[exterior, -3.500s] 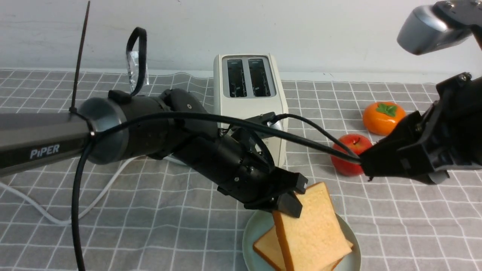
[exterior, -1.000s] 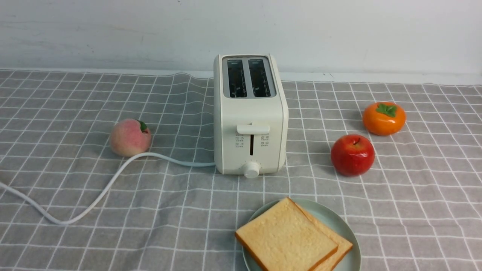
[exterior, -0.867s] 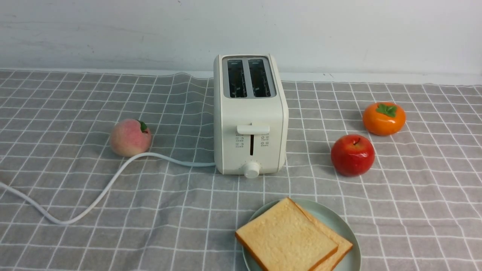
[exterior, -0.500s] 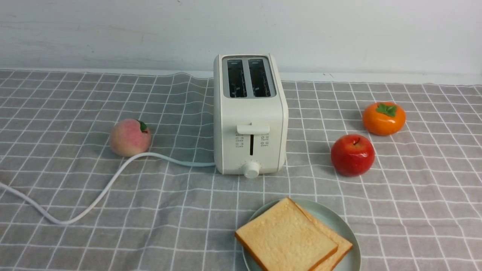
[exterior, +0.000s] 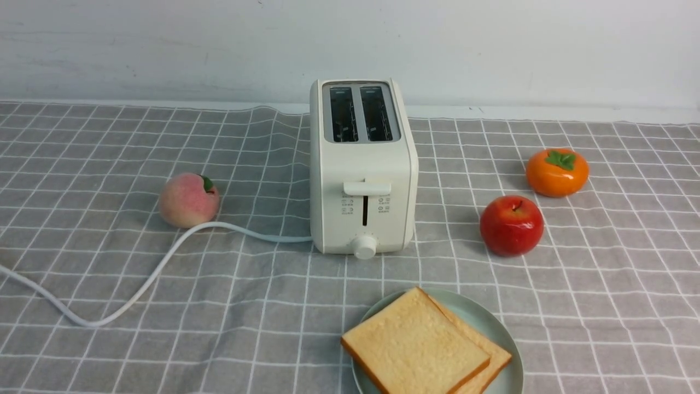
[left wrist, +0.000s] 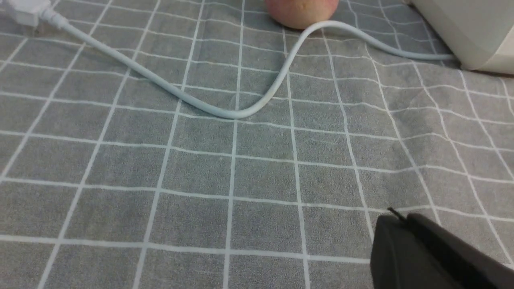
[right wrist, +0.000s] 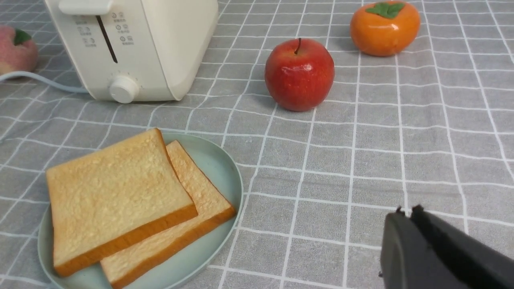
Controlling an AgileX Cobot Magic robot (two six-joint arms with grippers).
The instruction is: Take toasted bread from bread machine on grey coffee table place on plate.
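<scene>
The grey grid-lined cloth of the coffee table (exterior: pixel 262 306) carries a cream-white two-slot bread machine (exterior: pixel 363 169) near its far edge, slots empty. Two golden square toast slices (exterior: pixel 415 347) lie stacked on a pale mint-green round plate (exterior: pixel 506 377) at the near edge. Only wrist views show the left gripper (left wrist: pixel 395 218) and right gripper (right wrist: pixel 405 212), fingertips together, apart from the toast.

The left claw (left wrist: pixel 395 216) and right claw (right wrist: pixel 405 214) each show fingers pressed together, holding nothing.
</scene>
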